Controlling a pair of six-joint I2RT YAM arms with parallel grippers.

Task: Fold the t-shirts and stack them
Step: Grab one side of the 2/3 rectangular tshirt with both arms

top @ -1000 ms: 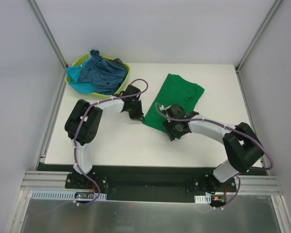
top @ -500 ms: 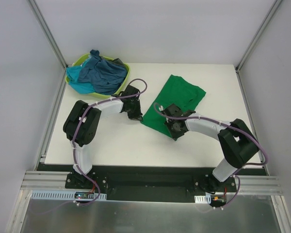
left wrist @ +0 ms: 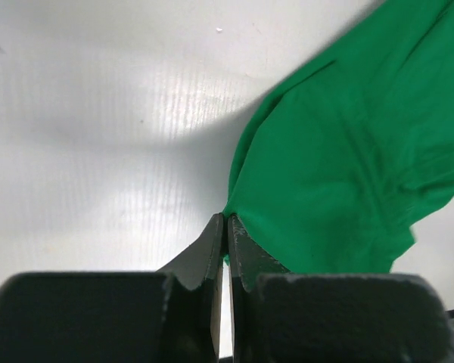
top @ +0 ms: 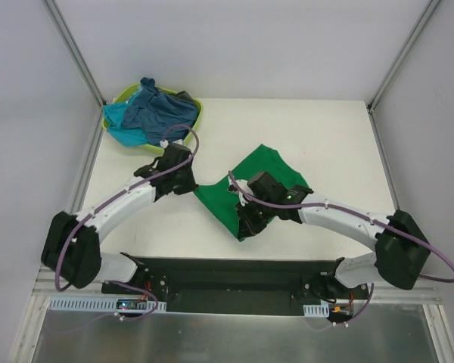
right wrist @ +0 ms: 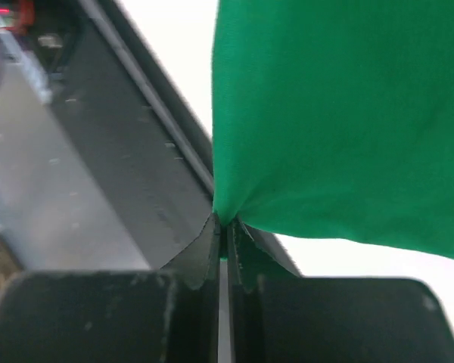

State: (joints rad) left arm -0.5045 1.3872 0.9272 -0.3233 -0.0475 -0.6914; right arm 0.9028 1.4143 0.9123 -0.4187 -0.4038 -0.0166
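Observation:
A bright green t-shirt (top: 261, 175) lies crumpled on the white table (top: 325, 128), drawn toward the near edge. My left gripper (top: 191, 187) is shut on the shirt's left corner; the left wrist view shows green cloth (left wrist: 348, 151) pinched at the closed tips (left wrist: 227, 221). At the near corner my right gripper (top: 242, 227) is shut on the same shirt, its tips (right wrist: 227, 223) clamping a bunched point of green cloth (right wrist: 340, 113) above the table's front edge. Dusty blue, turquoise and dark grey t-shirts (top: 155, 113) sit heaped in the basket.
A lime-green plastic basket (top: 194, 125) stands at the table's back left corner. The black base rail (top: 227, 276) runs along the near edge, right under the right gripper. Grey frame posts (top: 76, 53) rise at both back corners.
The right gripper closed on the green shirt's near corner. Both arms pulled left, the right one also toward the near edge, dragging the shirt off its flat spread into a bunched shape.

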